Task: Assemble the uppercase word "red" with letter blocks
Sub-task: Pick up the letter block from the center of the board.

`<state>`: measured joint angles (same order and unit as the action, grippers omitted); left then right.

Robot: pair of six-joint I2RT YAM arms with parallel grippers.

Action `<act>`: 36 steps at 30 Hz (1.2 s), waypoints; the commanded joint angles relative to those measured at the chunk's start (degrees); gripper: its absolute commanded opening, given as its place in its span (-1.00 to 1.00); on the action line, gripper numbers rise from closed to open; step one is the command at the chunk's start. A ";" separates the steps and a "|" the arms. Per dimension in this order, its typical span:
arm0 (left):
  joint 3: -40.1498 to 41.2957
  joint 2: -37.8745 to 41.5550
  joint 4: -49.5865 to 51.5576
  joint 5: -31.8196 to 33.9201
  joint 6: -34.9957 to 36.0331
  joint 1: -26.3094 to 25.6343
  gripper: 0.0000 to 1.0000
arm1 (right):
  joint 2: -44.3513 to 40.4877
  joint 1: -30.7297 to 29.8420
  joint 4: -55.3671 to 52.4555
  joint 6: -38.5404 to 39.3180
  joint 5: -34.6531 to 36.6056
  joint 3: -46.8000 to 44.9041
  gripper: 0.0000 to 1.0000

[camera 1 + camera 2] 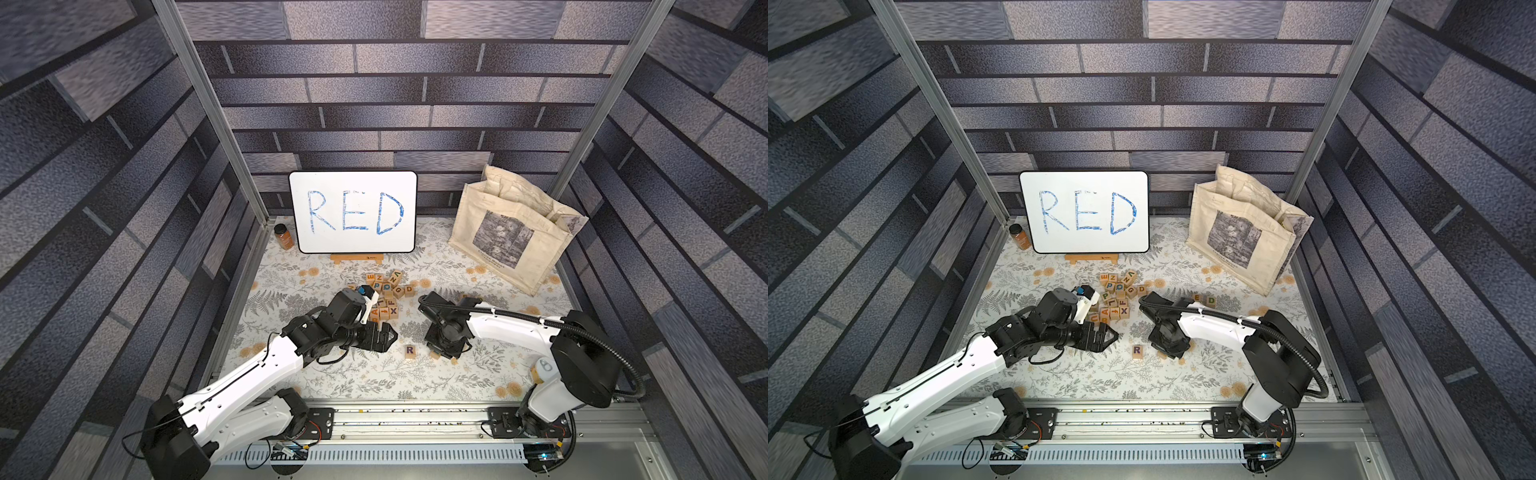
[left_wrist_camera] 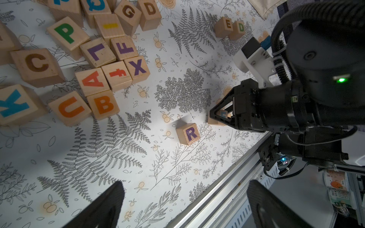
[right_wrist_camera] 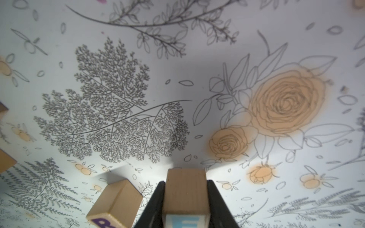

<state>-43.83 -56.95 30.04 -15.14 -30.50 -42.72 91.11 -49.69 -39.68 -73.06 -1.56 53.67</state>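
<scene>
The dark-purple R block [image 1: 409,350] [image 1: 1137,350] [image 2: 188,134] lies alone on the flowered mat. Just to its right, my right gripper [image 1: 442,353] [image 3: 185,181] points down and is shut on the teal-lettered E block [image 3: 185,194] [image 2: 214,121], low at the mat. The R block [image 3: 116,201] shows close beside that block in the right wrist view. The orange D block [image 1: 409,289] [image 2: 150,8] sits at the right edge of the pile. My left gripper [image 1: 388,334] [image 2: 185,205] hovers left of the R block, open and empty.
A pile of other letter blocks [image 1: 384,297] lies behind the grippers. An orange-lettered E cube [image 1: 1198,298] and a green-lettered D cube [image 1: 1211,300] stand behind the right arm. At the back are a whiteboard [image 1: 353,212], a brown jar [image 1: 284,236] and a tote bag [image 1: 511,232].
</scene>
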 commanded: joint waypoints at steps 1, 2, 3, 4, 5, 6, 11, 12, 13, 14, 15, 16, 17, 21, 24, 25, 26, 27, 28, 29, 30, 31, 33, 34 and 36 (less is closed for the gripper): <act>1.45 1.25 -1.83 0.99 -1.71 -0.65 1.00 | 1.48 0.47 -3.29 4.20 -1.12 1.21 -0.50; 2.00 1.63 -2.10 1.51 -2.16 -0.95 1.00 | 1.69 0.47 -3.30 5.45 -1.47 1.48 -0.50; 2.38 1.98 -2.37 1.89 -2.64 -1.22 1.00 | 1.91 0.51 -3.45 6.53 -1.73 1.68 -0.50; 2.90 2.38 -2.71 2.34 -3.15 -1.56 1.00 | 2.05 0.52 -3.46 7.81 -1.91 1.95 -0.50; 3.40 2.83 -2.95 2.91 -3.67 -1.88 1.00 | 2.21 0.47 -3.69 9.03 -1.95 2.26 -0.50; 3.79 3.25 -3.14 3.31 -4.10 -2.23 1.00 | 2.34 0.47 -4.04 10.13 -1.85 2.60 -0.50; 6.29 5.84 -3.75 5.22 -6.34 -3.47 1.00 | 2.06 0.47 -4.53 16.09 -1.14 4.28 -0.50; 6.73 6.32 -3.78 5.46 -6.64 -3.61 1.00 | 2.17 0.43 -4.60 17.38 -1.04 4.69 -0.50; 7.15 6.80 -3.69 5.68 -6.97 -3.79 1.00 | 2.36 0.40 -4.68 18.74 -1.01 5.27 -0.50; 7.63 7.28 -3.75 5.89 -7.16 -3.90 1.00 | 2.55 0.40 -4.76 19.89 -1.07 5.68 -0.50; 8.01 7.75 -3.64 6.13 -7.51 -4.04 1.00 | 2.83 0.39 -5.04 21.03 -0.90 6.29 -0.50; 8.34 8.30 -3.44 6.32 -7.87 -4.17 1.00 | 3.17 0.42 -5.51 22.26 -0.66 6.78 -0.49; 8.58 8.71 -3.25 6.55 -8.04 -4.30 1.00 | 3.36 0.39 -5.72 23.25 -0.47 6.87 -0.49; 9.66 10.47 -2.31 7.30 -9.04 -5.10 1.00 | 4.00 -0.08 -7.13 27.73 1.10 10.23 -0.49; 10.43 11.64 -1.82 7.91 -9.80 -5.99 1.00 | 4.13 -0.92 -8.31 30.29 2.56 11.18 -0.49; 10.64 12.04 -1.66 8.22 -10.01 -6.34 1.00 | 4.23 -1.05 -8.61 30.73 2.99 11.27 -0.49; 10.93 12.41 -1.62 8.44 -10.28 -6.69 1.00 | 4.17 -1.23 -8.77 30.92 3.07 11.19 -0.49; 11.19 12.71 -1.56 8.79 -10.55 -7.00 1.00 | 4.16 -1.36 -8.79 31.01 3.23 11.06 -0.48; 11.38 13.00 -1.56 9.04 -10.72 -7.33 1.00 | 4.08 -1.55 -8.61 31.11 3.08 10.87 -0.48; 11.52 13.20 -1.48 9.28 -10.89 -7.62 1.00 | 4.04 -1.79 -8.38 31.02 2.94 10.68 -0.48; 11.63 13.31 -1.41 9.54 -11.06 -7.90 1.00 | 3.99 -2.09 -8.15 31.00 2.97 10.49 -0.48; 11.66 13.37 -1.28 9.79 -11.16 -8.16 1.00 | 3.91 -2.51 -8.07 30.98 3.08 10.45 -0.47; 11.67 13.53 -1.20 10.19 -11.46 -8.73 1.00 | 4.18 -3.48 -7.95 30.89 3.32 10.58 -0.47; 11.78 13.61 -1.18 10.46 -11.63 -9.08 1.00 | 4.40 -3.81 -7.95 30.86 3.47 10.58 -0.47; 11.81 13.69 -1.10 11.00 -11.77 -9.69 1.00 | 4.78 -4.69 -7.84 30.63 3.73 10.58 -0.47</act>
<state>-32.69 -44.01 27.88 -6.02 -41.10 -51.68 94.85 -53.25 -45.74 -42.92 0.82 63.90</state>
